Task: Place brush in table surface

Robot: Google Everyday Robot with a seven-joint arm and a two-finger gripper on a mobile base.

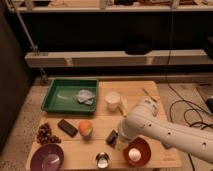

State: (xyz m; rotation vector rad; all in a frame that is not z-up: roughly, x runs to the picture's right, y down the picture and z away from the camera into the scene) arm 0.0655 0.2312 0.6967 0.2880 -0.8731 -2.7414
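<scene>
My white arm reaches in from the right across the light tan wooden table surface (100, 117). Its gripper (118, 136) is low over the front middle of the table, between the orange fruit and the orange bowl. A small dark piece (111, 137) shows at the gripper's tip, at or just above the wood. It looks like the brush, but I cannot tell it apart from the gripper. The arm hides the rest of it.
At the back left is a green tray (56, 98) holding a crumpled pale cloth (86, 96). Also on the table: white cup (113, 101), flat black block (67, 127), orange fruit (85, 128), grapes (46, 135), purple bowl (47, 158), metal cup (102, 160), orange bowl (142, 146), slim tool (148, 94).
</scene>
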